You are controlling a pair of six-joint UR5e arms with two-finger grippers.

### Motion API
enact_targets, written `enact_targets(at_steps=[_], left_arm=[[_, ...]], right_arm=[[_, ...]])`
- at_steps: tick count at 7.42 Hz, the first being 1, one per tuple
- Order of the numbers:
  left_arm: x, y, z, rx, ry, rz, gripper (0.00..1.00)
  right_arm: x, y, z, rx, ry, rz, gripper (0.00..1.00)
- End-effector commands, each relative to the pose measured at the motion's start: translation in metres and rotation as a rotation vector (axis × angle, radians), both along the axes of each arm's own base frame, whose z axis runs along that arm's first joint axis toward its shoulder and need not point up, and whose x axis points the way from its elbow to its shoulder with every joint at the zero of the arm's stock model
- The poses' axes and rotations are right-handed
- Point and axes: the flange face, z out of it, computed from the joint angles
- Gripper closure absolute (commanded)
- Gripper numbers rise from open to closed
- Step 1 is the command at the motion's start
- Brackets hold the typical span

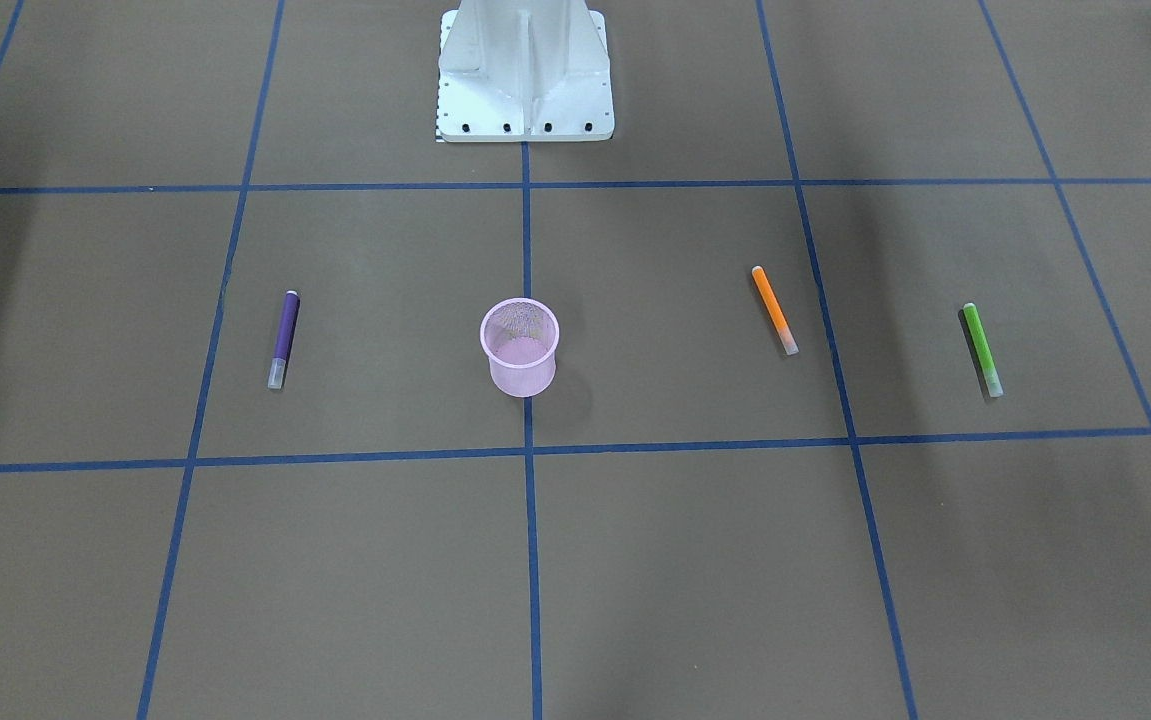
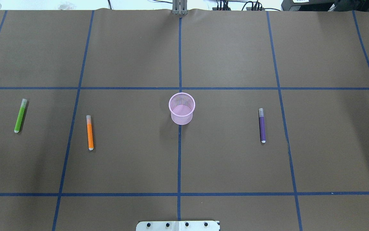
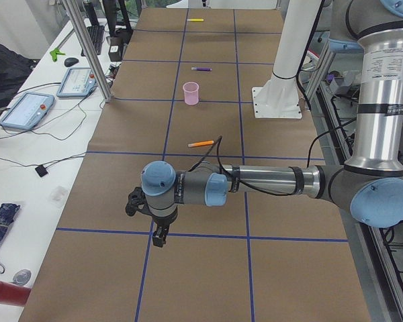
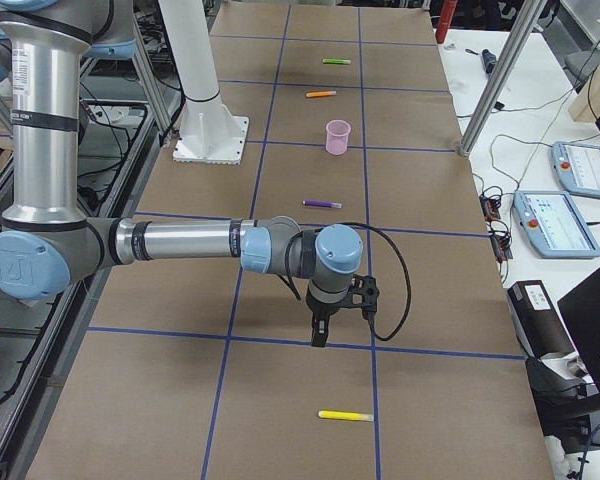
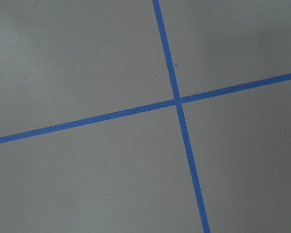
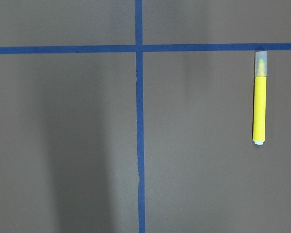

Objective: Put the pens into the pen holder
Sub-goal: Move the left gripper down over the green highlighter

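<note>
The pink mesh pen holder (image 2: 181,108) stands upright and empty at the table's middle (image 1: 520,346). The purple pen (image 2: 262,125) lies to its right, and the orange pen (image 2: 89,132) and the green pen (image 2: 20,115) lie to its left. All three lie flat on the brown paper. A fourth, yellow pen (image 6: 260,99) lies far out on the right end (image 4: 346,415). My left gripper (image 3: 160,235) hangs over the left end and my right gripper (image 4: 320,335) over the right end. Both show only in side views, so I cannot tell whether they are open or shut.
The robot's white base (image 1: 525,75) stands at the table's near-middle edge. Blue tape lines (image 2: 179,160) grid the brown paper. Tablets and cables (image 4: 565,200) lie on the white bench beyond the far edge, with metal posts (image 4: 495,80) beside it.
</note>
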Motion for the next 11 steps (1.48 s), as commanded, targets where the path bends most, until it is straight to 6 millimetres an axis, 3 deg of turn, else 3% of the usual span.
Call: enact_targets(at_steps=[1,4,8,9,10,11], left_arm=[[0.0,0.002,0.004,-0.003,0.0,0.003,0.0],[0.0,-0.002,-0.003,0.008,0.0,-0.001,0.0],[0.006,-0.019,-0.028,0.106,0.01,-0.012,0.0],[0.012,-0.026,-0.044,0.125,0.016,-0.041,0.0],[0.028,-0.031,-0.054,0.182,0.022,-0.023,0.0],[0.058,-0.034,-0.054,0.114,0.045,-0.064,0.0]], right_arm=[[-0.001,-0.001,-0.001,0.002,-0.001,0.0,0.0],[0.0,-0.001,0.0,-0.001,0.001,0.002,0.0],[-0.001,-0.007,-0.007,0.01,0.001,0.004,0.0],[-0.001,-0.014,-0.014,0.025,0.002,0.004,0.0],[-0.001,-0.015,-0.016,0.03,0.0,0.004,0.0],[-0.001,-0.016,-0.018,0.035,0.0,0.004,0.0]])
